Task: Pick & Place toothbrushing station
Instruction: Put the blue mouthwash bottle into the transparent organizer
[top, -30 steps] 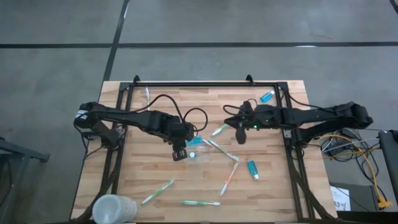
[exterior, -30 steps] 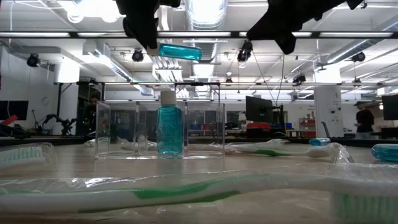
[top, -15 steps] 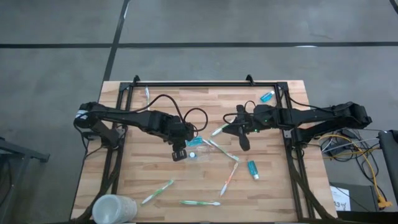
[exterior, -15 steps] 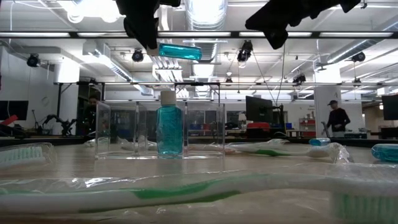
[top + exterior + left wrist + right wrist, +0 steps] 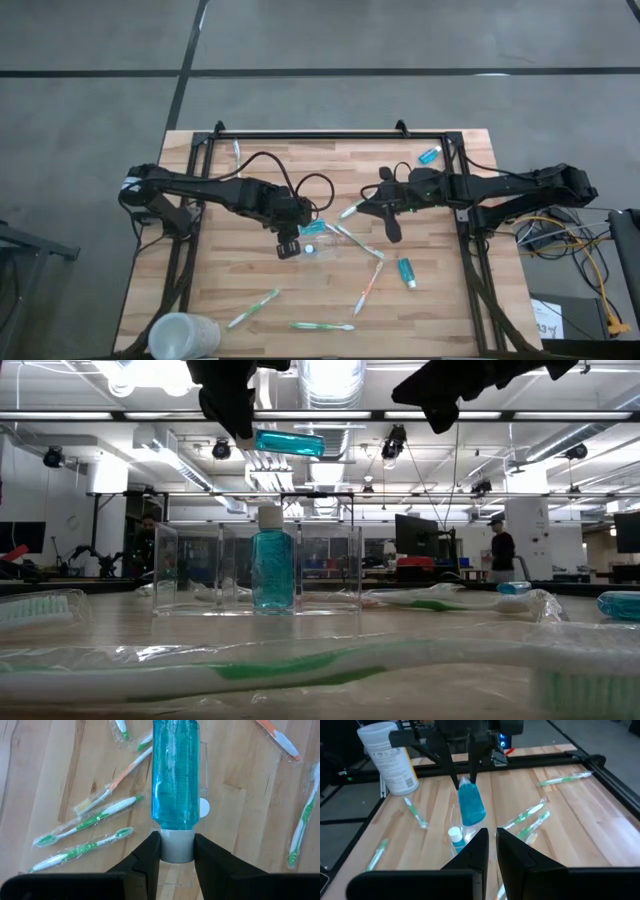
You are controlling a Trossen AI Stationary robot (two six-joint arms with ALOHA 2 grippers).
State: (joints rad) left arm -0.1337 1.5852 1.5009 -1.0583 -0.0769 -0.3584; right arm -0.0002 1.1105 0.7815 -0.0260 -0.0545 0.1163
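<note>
Several wrapped toothbrushes (image 5: 366, 287) lie scattered around the clear holder (image 5: 318, 246) at mid-table, one blue tube (image 5: 272, 571) upright inside. The left gripper (image 5: 288, 243) clamps a second blue tube (image 5: 174, 772) by its cap above it. The right gripper (image 5: 391, 230), seemingly shut and empty, has swung slightly inward. A frosted cup (image 5: 182, 335) occupies the wooden table's (image 5: 430, 320) corner; a person (image 5: 500, 548) walks in the workshop behind.

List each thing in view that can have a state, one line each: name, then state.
Left gripper: shut on the blue tube's white cap, above the holder.
Held blue tube: lifted, lying level.
Clear plastic holder: upright on the table, one blue bottle standing inside.
Right gripper: shut, empty, raised.
Frosted white cup: standing at the table corner.
</note>
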